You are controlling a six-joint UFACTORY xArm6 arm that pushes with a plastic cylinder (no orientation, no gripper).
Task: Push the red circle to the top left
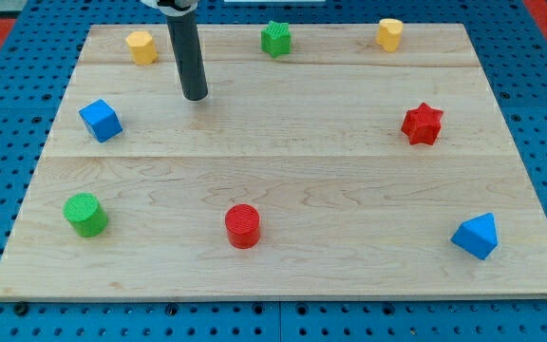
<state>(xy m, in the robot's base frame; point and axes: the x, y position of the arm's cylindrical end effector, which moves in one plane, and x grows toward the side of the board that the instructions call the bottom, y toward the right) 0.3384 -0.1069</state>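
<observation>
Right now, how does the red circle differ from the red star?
The red circle is a round cylinder; the red star has points. The red circle sits near the view's bottom centre, the red star at the view's right. My tip is nearer the circle, touching neither. Both are red.

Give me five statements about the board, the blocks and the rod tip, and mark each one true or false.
1. My tip touches the red circle. False: it stands well apart, towards the view's top left.
2. The green circle lies left of the red circle. True.
3. The red star is at the view's left. False: it is at the right.
4. The blue cube lies left of my tip. True.
5. Two yellow blocks sit along the bottom edge. False: along the top.
</observation>
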